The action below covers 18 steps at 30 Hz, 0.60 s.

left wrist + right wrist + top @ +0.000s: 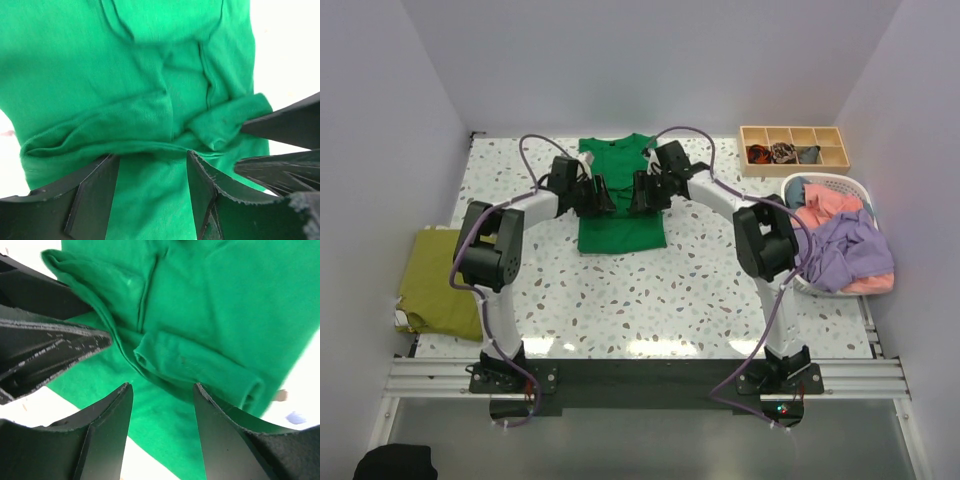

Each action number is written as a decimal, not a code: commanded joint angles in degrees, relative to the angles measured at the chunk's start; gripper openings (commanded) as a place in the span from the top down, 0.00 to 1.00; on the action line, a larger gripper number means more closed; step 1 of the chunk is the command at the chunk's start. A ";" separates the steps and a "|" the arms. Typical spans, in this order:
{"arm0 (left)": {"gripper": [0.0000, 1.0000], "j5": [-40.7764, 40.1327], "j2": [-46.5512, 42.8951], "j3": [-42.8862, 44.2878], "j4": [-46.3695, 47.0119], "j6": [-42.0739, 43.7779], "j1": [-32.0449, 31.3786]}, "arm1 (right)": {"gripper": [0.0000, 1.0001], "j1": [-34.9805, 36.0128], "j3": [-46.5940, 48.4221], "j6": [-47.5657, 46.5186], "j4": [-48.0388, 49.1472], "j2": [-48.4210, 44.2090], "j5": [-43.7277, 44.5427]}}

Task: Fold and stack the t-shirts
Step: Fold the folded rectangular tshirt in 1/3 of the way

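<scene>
- Hanging over the left half of the shirt (620, 230), left gripper (598, 195): fingers spread, pinching nothing.
- Shirt: upper centre, long axis top-to-bottom, sleeves folded in; directly beneath both grippers, equally near.
- Right gripper (645, 192): fingers spread, empty.

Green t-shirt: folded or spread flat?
Partly folded. The green t-shirt lies as a narrow strip, both sleeves turned in over its body; collar to hem is not yet doubled over.
</scene>
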 commanded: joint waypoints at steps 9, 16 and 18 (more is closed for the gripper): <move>0.39 -2.81 4.39 7.12 5.02 0.08 2.02 | 0.43 -1.95 3.09 -4.37 -0.65 -5.31 -0.59; 0.39 -5.70 3.69 5.53 5.81 -0.62 2.46 | 0.43 -1.33 -4.21 -2.69 1.99 -9.70 -4.29; 0.39 -6.58 3.43 5.36 5.73 -0.45 2.55 | 0.43 -1.16 -5.01 -2.52 2.26 -11.11 -5.17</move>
